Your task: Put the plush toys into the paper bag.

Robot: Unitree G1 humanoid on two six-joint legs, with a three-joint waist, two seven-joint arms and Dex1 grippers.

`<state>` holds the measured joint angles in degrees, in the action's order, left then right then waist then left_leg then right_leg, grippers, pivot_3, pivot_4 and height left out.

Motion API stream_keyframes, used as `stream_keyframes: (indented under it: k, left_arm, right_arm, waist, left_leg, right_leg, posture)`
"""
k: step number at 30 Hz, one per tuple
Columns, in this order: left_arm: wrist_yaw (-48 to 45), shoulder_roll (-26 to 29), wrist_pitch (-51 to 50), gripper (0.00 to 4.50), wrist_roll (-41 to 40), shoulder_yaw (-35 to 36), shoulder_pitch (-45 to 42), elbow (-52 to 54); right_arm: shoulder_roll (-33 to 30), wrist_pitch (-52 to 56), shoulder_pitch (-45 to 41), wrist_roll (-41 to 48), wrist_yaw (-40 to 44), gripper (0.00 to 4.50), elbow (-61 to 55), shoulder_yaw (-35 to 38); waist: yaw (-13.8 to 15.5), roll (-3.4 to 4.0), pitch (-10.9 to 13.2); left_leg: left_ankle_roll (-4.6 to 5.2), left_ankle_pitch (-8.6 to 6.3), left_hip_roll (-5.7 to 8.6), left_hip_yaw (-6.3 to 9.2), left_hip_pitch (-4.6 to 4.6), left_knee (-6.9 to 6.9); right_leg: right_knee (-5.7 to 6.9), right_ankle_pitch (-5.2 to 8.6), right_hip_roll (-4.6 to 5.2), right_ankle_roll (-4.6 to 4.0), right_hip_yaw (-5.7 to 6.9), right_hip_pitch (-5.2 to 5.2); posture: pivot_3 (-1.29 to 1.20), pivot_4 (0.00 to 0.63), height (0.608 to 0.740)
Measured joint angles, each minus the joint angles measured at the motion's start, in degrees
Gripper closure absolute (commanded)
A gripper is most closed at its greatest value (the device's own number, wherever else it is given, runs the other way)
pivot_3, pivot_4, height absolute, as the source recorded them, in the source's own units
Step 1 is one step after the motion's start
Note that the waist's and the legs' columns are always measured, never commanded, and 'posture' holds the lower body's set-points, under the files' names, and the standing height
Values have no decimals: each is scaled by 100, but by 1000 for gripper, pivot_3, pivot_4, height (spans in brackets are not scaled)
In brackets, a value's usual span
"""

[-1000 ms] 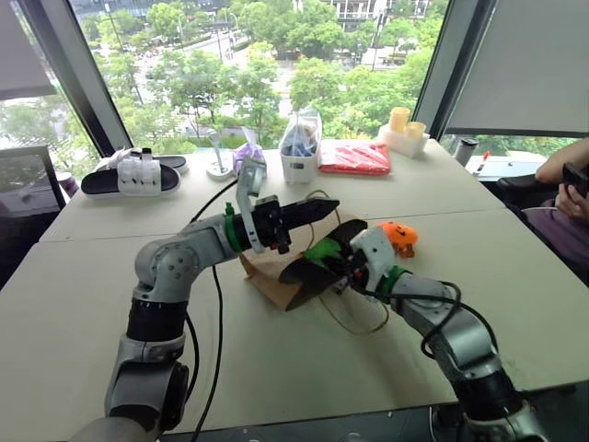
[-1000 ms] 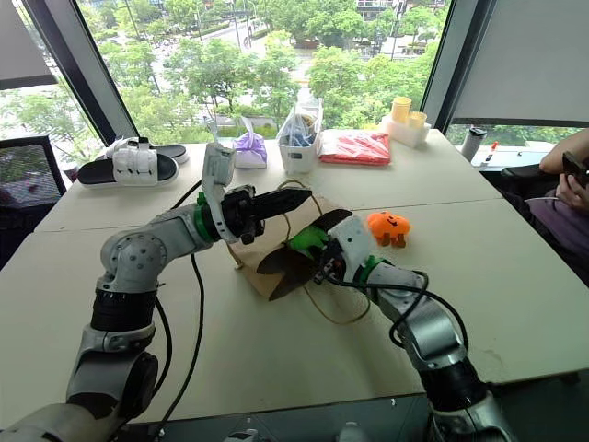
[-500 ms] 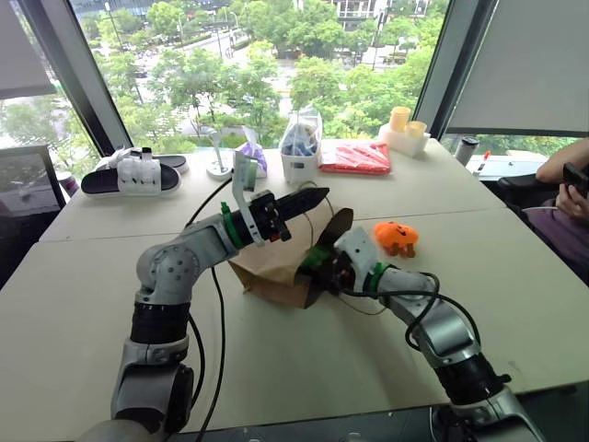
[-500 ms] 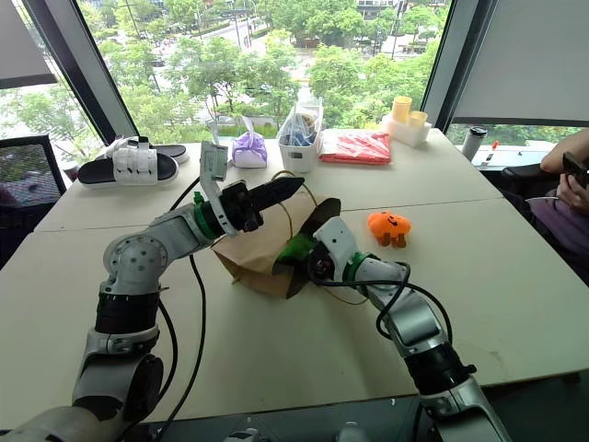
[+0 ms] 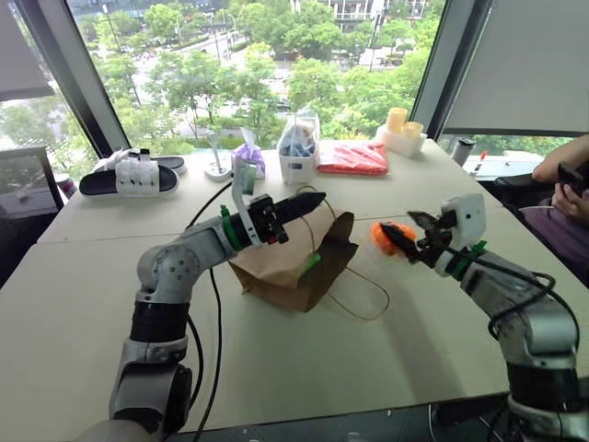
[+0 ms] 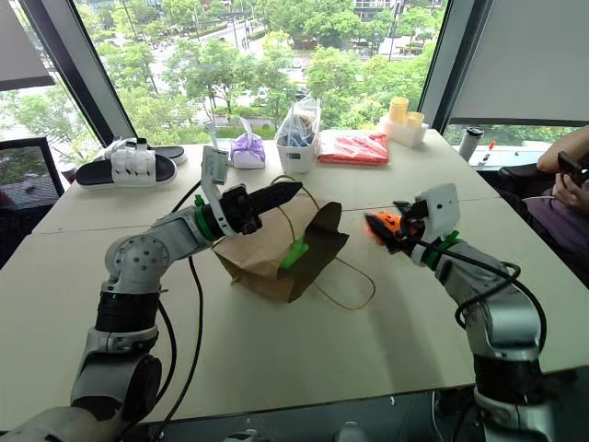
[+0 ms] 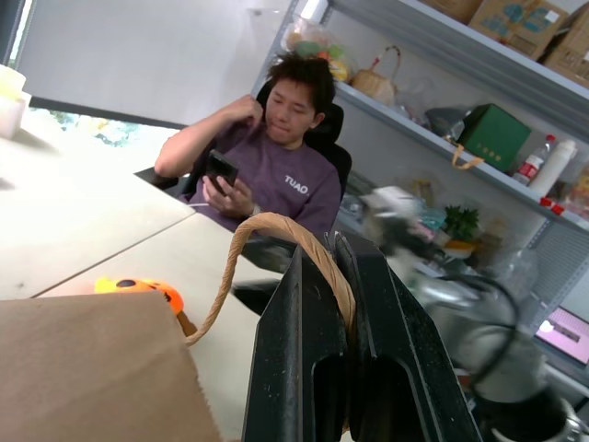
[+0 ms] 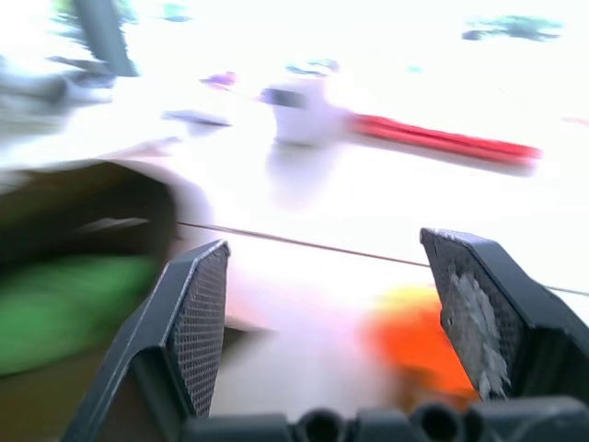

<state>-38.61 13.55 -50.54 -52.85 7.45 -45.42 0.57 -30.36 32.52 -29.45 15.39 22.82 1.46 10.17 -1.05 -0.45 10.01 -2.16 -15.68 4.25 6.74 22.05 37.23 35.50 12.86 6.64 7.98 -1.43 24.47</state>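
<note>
The brown paper bag (image 5: 276, 262) lies on the table with its mouth facing right. My left gripper (image 5: 296, 206) is shut on its tan cord handle (image 7: 241, 241) and holds it up. The light green plush toy (image 6: 294, 251) sits in the bag's mouth. The orange plush toy (image 6: 380, 223) rests on the table to the right of the bag. My right gripper (image 5: 405, 234) hovers open just in front of it, the fingers (image 8: 204, 304) partly spread with nothing between them. A second cord loop (image 5: 361, 296) trails on the table.
At the back stand black-and-white slippers (image 5: 129, 173), a purple pouch (image 6: 248, 149), a white tub (image 5: 299, 157), a red packet (image 5: 354, 158) and yellow cups (image 5: 402, 124). A person (image 7: 276, 166) with a phone sits at the table's right end.
My right gripper let go of the green toy in the bag's mouth, opened and swung right to the orange toy. The left gripper kept the handle and stayed put.
</note>
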Motion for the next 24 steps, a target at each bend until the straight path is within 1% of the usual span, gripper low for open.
stream_keyframes:
  k: [3, 5, 6, 8, 11, 13, 14, 18, 20, 24]
  left_arm:
    - [22, -37, -1, 4500, 20, -21, 0, 10]
    - [35, -35, -1, 4500, 37, -30, 20, 39]
    - [49, -14, 0, 4500, 46, -25, 40, 63]
    - [93, 0, 0, 4500, 62, -23, 77, 122]
    - [190, 29, -2, 4500, 55, 19, 186, 313]
    - [264, 40, -3, 4500, 55, 28, 255, 387]
    - [282, 39, -4, 4500, 49, 28, 273, 410]
    - [356, 21, -4, 4500, 24, 29, 276, 415]
    - [373, -14, -3, 4500, 14, 28, 276, 413]
    - [361, 23, -1, 4500, -30, 76, 237, 371]
  right_arm:
    - [159, -723, -920, -772, -128, 928, 2233, -688]
    - [315, -1138, -1376, -1062, -139, 928, 3312, -940]
    - [391, -1351, -1622, -1162, -150, 1169, 3815, -995]
    - [412, -1587, -1912, -1251, -135, 1803, 4330, -1002]
    - [424, -1838, -2084, -1286, -106, 3217, 4772, -954]
    - [432, -1929, -2140, -1290, -98, 4104, 4907, -943]
    - [433, -1969, -2174, -1296, -92, 4432, 4984, -943]
    - [430, -2063, -2196, -1297, -79, 4461, 5059, -911]
    - [411, -2053, -2097, -1269, -22, 4461, 4904, -853]
    - [-95, -1026, -565, -577, 757, 4461, 2081, -576]
  waist:
    - [-53, 1, 0]
    - [-92, 1, 0]
    - [-109, 1, 0]
    - [-124, -1, -1]
    - [-138, -2, -1]
    - [-143, -2, -1]
    - [-143, -2, -2]
    - [-137, -2, -1]
    - [-130, -2, -1]
    - [-15, 2, -1]
  left_leg:
    - [-25, 14, -2, -6, -2, -9]
    - [-29, 17, -2, -4, 1, -13]
    - [-29, 16, -2, -4, 2, -11]
    - [-29, 16, 1, -4, 4, -9]
    - [-29, 16, 0, -4, 3, -5]
    - [-30, 17, 0, -4, 2, -4]
    - [-30, 17, 0, -4, 2, 0]
    - [-30, 17, 1, -3, 1, 4]
    - [-30, 17, 1, -2, 2, 3]
    - [-24, 12, 4, 10, 28, -1]
  right_leg:
    - [-3, 0, 0, -1, -3, 3]
    - [-6, 0, 0, -1, -3, 4]
    - [-7, 0, 1, -1, -3, 4]
    - [-16, -1, 5, 0, -3, 1]
    - [-19, -2, 5, 1, -3, -2]
    - [-14, -2, 4, 2, -3, -3]
    - [-10, -3, 4, 2, -3, -3]
    - [-9, -4, 4, 3, -3, -6]
    - [-9, -4, 4, 4, -3, -5]
    - [-13, -5, 4, 7, 2, 17]
  posture:
    - [0, 150, 740]
    - [0, 150, 740]
    - [0, 150, 740]
    - [0, 150, 740]
    - [0, 150, 740]
    - [0, 150, 740]
    - [0, 150, 740]
    - [0, 150, 740]
    - [0, 150, 740]
    - [0, 150, 740]
